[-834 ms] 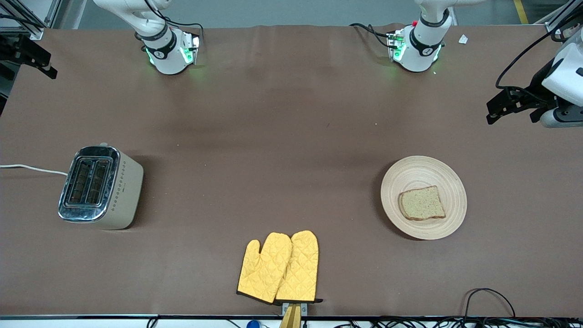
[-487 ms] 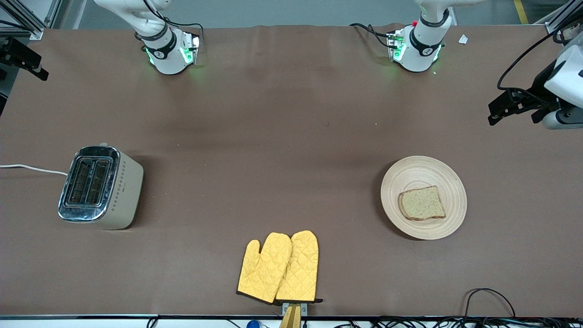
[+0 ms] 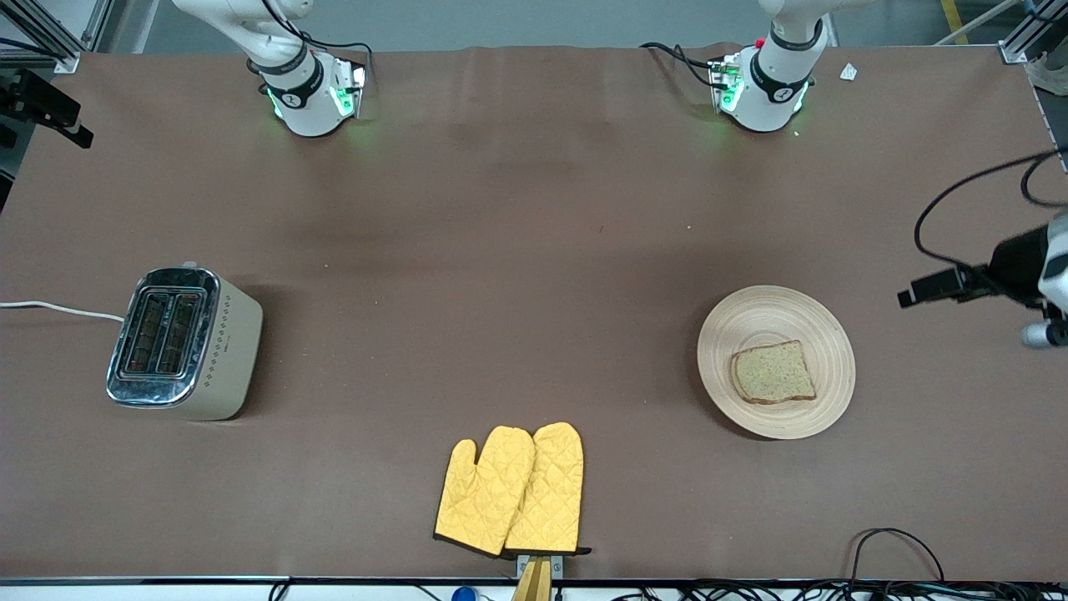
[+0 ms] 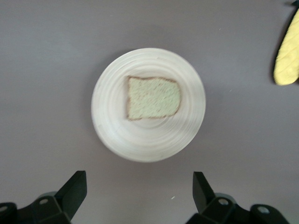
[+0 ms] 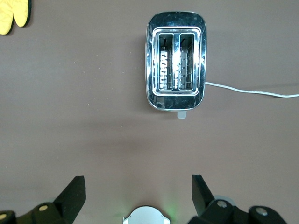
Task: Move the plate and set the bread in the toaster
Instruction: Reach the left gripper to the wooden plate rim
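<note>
Left wrist view is showing my left gripper (image 4: 138,193) hanging over the desk (image 4: 46,46) with its fingers (image 4: 74,186) spread wide and holding nothing. Just ahead of those fingers the plate (image 4: 112,135) is lying flat, and the bread (image 4: 153,97) is sitting on it, a bit off the middle. A yellow oven mitt (image 4: 287,56) is peeking in at the edge, well apart from the plate.

My right gripper (image 5: 135,193) is waiting up in the air, fingers (image 5: 74,189) wide open too and empty. The toaster (image 5: 176,60) is standing ahead of them, slots facing up, with its white cord (image 5: 252,91) trailing away.

I think I am just starting, since the plate is at the left arm's end of the desk and the toaster is at the right arm's end. To do this step well, I should be coming down slowly at the plate's rim, keeping one finger above the edge and one below. I should be pinching a bare part of the rim, away from the bread. The plate is shallow, so I must be keeping it level, or the slice could be sliding off.
</note>
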### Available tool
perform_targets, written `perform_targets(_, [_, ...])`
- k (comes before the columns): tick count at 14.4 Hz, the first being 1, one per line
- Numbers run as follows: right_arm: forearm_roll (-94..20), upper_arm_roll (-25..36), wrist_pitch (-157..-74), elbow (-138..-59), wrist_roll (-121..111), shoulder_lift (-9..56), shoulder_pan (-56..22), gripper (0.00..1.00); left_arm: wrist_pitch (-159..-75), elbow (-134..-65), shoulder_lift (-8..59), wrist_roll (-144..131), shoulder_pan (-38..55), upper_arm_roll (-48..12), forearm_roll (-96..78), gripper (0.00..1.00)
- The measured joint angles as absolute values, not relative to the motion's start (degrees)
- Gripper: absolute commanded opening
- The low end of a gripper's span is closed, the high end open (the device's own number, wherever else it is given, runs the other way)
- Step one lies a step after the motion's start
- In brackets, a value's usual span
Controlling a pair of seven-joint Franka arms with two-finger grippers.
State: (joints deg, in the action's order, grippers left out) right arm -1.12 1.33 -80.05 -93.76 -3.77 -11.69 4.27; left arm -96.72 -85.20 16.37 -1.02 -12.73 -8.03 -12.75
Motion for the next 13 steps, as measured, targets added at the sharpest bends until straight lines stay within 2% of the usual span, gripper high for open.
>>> perform_targets(5, [-1.15, 1.18, -79.85, -93.85, -5.97, -11.69, 4.21, 1.00, -101.37, -84.99, 27.85, 9.16, -19.60, -7.94, -23.93, 1.00])
perform_targets(11, [-2.44, 1.38, -79.83, -94.07, -6.01, -11.69, 4.23, 1.00, -103.01, -84.61, 41.84, 30.08, -27.09, -7.98, -36.05, 1.00])
perform_targets(13, [-3.98, 1.78, -79.72, -94.11, -6.41, -11.69, 4.87, 1.00, -103.17, -84.46, 44.51, 33.93, -27.93, -7.98, -38.16, 0.94])
